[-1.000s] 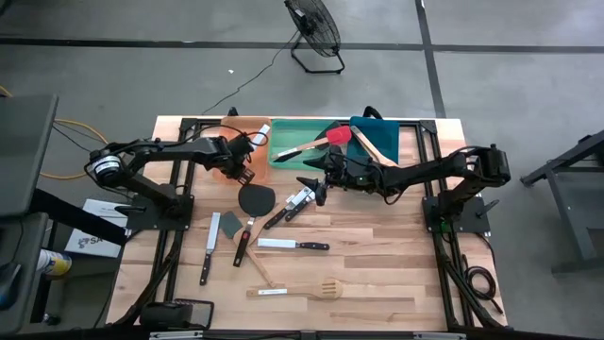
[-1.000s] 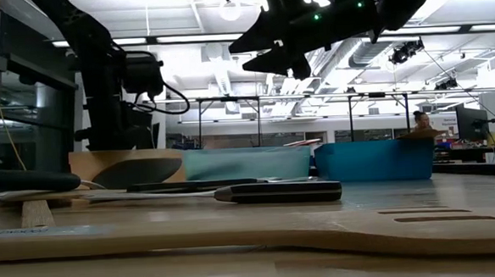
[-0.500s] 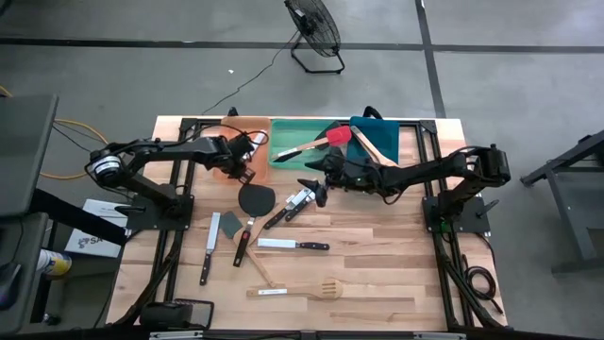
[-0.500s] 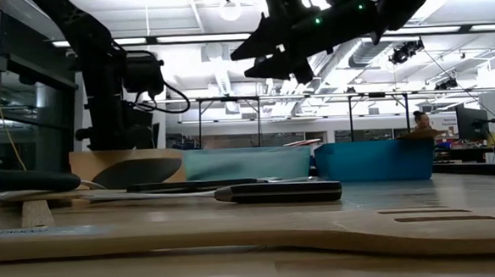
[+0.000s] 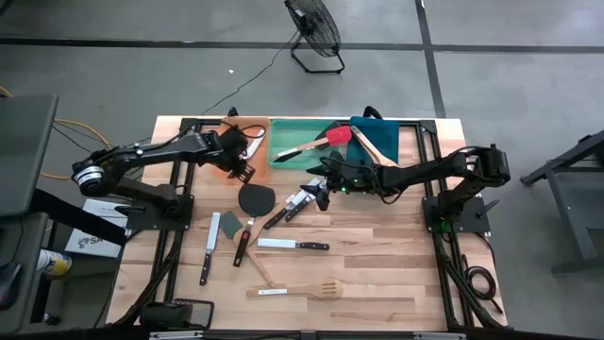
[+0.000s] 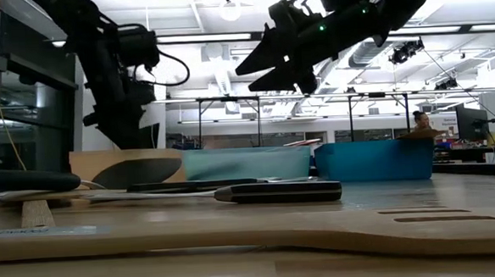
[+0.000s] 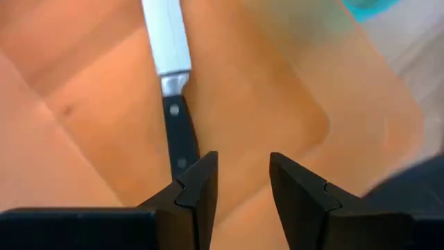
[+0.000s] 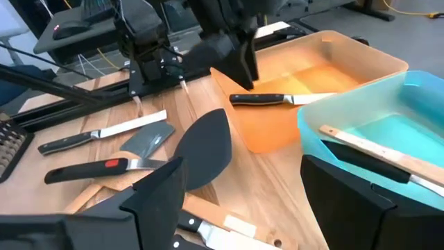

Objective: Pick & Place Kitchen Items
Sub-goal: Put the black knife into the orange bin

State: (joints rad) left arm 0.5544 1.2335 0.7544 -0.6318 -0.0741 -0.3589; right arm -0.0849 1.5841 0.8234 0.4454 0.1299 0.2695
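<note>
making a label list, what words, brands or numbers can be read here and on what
"S": the only clear letter, on the white box on the floor left of the table; the rest is cut off and too small to read.
Pale sticker on the wooden turner: print too small to read.
Knife in the orange tray: no marking readable.
Nothing else legible.
</note>
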